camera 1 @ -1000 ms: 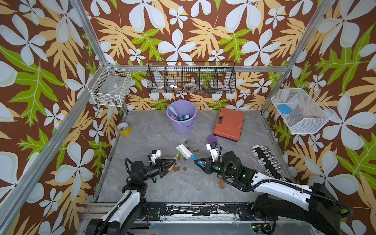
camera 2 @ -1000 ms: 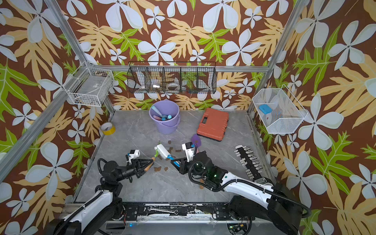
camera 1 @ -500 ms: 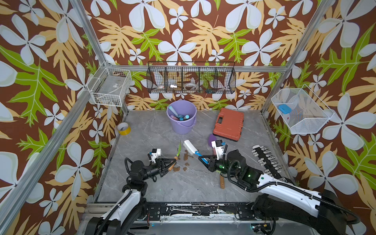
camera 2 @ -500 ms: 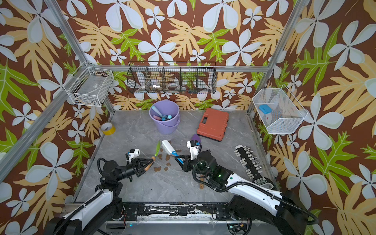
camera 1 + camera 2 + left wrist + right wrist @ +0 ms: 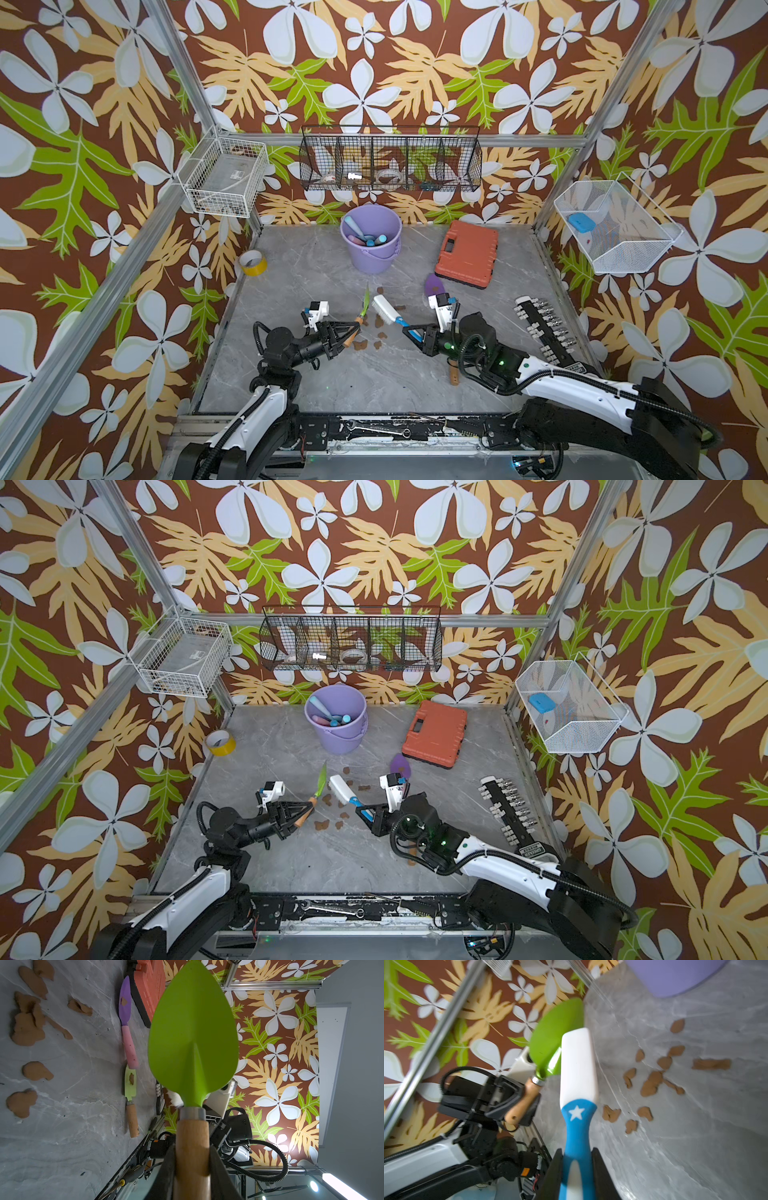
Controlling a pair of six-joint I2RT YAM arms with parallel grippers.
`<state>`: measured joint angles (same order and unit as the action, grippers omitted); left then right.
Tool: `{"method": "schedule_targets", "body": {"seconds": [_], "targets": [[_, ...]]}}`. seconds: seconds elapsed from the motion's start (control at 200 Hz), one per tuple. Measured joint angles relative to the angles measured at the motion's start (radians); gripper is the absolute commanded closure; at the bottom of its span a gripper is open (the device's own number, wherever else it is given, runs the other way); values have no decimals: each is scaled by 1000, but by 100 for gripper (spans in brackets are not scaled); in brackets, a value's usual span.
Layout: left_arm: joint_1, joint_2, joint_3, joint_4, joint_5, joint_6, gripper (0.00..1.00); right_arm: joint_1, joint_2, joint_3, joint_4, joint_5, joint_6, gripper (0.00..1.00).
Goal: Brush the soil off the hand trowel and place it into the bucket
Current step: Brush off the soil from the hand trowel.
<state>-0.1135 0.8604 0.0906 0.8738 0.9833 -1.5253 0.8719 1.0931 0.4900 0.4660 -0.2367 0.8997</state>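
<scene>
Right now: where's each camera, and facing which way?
Top views: above the robot's base, looking down at the table; both arms show.
Left wrist: on left arm, looking along the green trowel in its jaws.
Right wrist: on right arm, looking along the brush; left gripper shows too.
Shared: both wrist views show green trowel and soil.

overhead stereo pair, wrist views share trowel (image 5: 193, 1043)

Left arm (image 5: 266, 411): reached forward and low, wrist rolled sideways.
Left gripper (image 5: 352, 332): clamped on the hand trowel (image 5: 193, 1043) by its handle, pointing rightward.
Right arm (image 5: 573, 386): stretched low, angled toward the left.
Right gripper (image 5: 411, 332): pinched on the brush (image 5: 578, 1064) by its handle, near its partner.
</scene>
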Motion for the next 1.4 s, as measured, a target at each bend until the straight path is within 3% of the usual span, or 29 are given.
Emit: {"method": "schedule_targets", "body": {"seconds": [0.385,0.51,0.596,0.681,0.766,0.886,0.996,1.096,1.236,1.401], "targets": [[1,1,0,28,-21,-41,100,58,121,-45,166,26,72,100],[1,-5,40,-25,-8,-11,100,45,17,-15,37,52,46,100],[-6,-11,164,-290,-30,164,100,39,-85,82,-148,128,-31,100],[-73,31,403,-690,-179,438,100,39,-153,197,-297,217,-113,100],[-210,95,625,-1012,-387,678,100,39,-171,293,-432,294,-187,100],[-445,211,847,-1357,-721,873,100,36,-96,403,-568,321,-252,100],[-610,307,958,-1573,-990,961,100,38,-2,435,-631,260,-274,100],[-681,354,999,-1688,-1149,1007,100,47,72,444,-650,195,-275,100],[-717,370,1011,-1762,-1267,1036,100,69,146,451,-651,91,-278,100],[-751,386,1012,-1802,-1324,1062,100,60,230,491,-638,18,-300,100]]}}
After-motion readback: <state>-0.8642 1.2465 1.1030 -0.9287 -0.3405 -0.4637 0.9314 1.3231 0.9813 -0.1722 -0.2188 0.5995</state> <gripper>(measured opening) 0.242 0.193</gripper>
